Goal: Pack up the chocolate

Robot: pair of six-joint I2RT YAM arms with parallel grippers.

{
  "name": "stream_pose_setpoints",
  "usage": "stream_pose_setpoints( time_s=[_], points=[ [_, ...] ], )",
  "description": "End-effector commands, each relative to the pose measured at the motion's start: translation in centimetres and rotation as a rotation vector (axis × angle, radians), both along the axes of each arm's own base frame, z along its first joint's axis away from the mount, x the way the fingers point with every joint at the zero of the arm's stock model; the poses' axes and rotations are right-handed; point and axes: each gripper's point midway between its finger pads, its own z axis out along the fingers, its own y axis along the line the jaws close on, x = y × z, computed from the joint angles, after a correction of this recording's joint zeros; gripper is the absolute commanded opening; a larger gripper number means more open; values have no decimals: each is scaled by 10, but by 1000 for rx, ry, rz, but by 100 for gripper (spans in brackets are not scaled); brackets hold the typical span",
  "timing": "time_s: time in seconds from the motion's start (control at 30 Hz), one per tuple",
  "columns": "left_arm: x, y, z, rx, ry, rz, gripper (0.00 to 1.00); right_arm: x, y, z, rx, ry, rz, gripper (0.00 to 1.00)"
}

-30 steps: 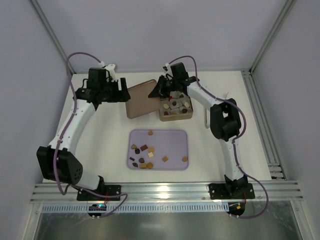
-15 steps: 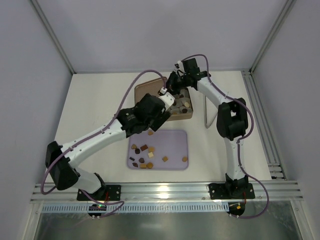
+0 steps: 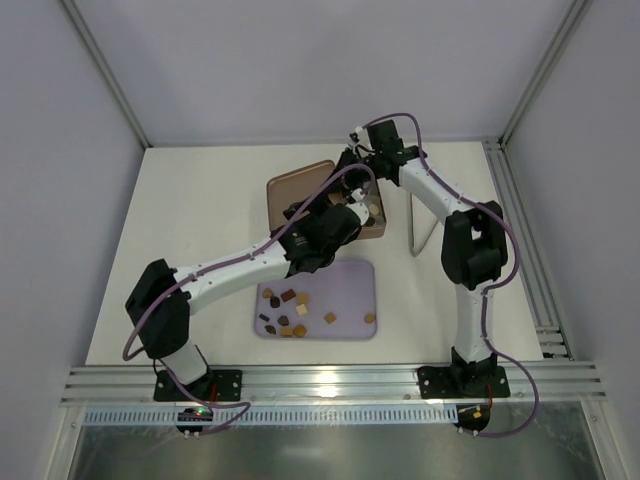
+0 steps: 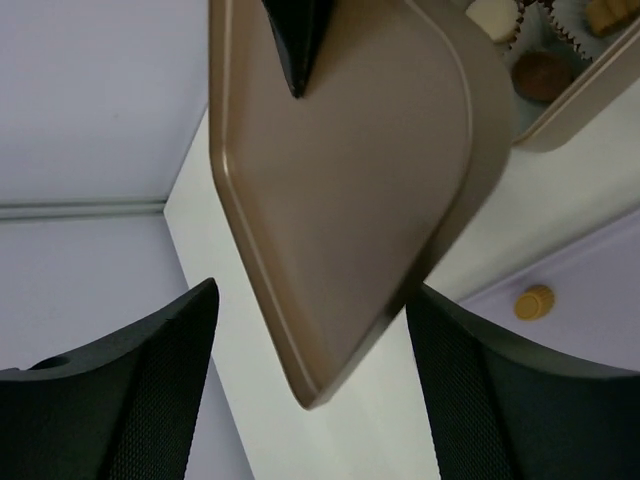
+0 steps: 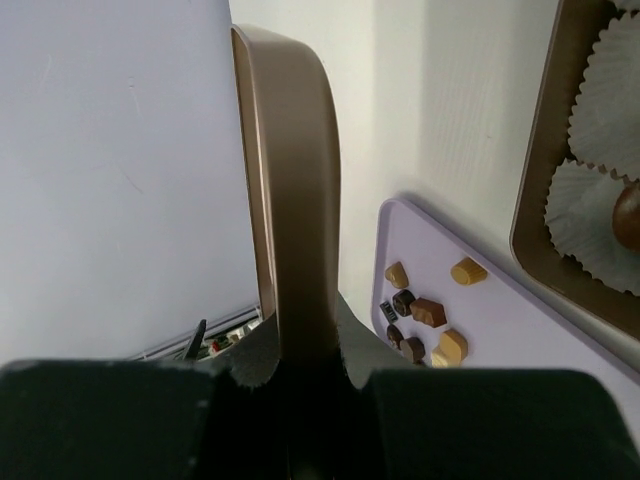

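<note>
Gold-brown lid [image 4: 340,200], lavender tray [image 3: 350,285], brown and caramel chocolates [image 3: 288,296].

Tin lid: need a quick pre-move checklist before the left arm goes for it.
1. Right gripper shut on the gold-brown metal tin lid: ok.
2. Left gripper open, facing the lid: ok.
3. Left fingers clear of the lid: cannot tell.
4. Square gold-brown tin uncovered: ok.
5. Small brown and caramel chocolate pieces all packed: not ok, several lie on the lilac rectangular tray.
</note>
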Motion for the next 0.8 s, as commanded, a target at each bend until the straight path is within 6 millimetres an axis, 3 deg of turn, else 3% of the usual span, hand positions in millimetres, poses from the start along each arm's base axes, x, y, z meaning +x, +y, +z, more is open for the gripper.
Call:
stream_pose_setpoints(
  time_s=[0.0, 0.1, 0.2, 0.27, 0.43, 0.47, 0.5, 0.6, 0.63, 0.77],
  points=[
    [19, -2, 17, 29, -107, 22, 73, -13, 1, 41, 66, -62, 27, 4],
    [23, -6, 11, 38, -104, 11, 65, -16, -2, 42, 69, -59, 27, 4],
    [26, -6, 11, 41, -120, 19, 48, -18, -2, 43, 78, -51, 30, 4],
    [27, -6, 11, 51, -130, 23, 42, -19, -3, 44, 87, -54, 30, 4],
    [31, -7, 16, 54, -155, 19, 11, -18, -4, 47, 100, -56, 27, 4],
    [31, -7, 19, 50, -159, 16, 0, -18, -4, 48, 103, -60, 27, 5],
    [31, -7, 20, 46, -162, 15, 0, -19, -4, 50, 104, -66, 30, 7],
    [31, -10, 29, 23, -171, -1, 0, -16, -6, 53, 106, -89, 19, 28],
    [32, -11, 34, 10, -175, -3, 0, -14, -7, 55, 111, -106, 11, 42],
    [31, -14, 47, -59, -151, -23, 0, -4, -22, 63, 136, -153, -46, 69]
  ],
)
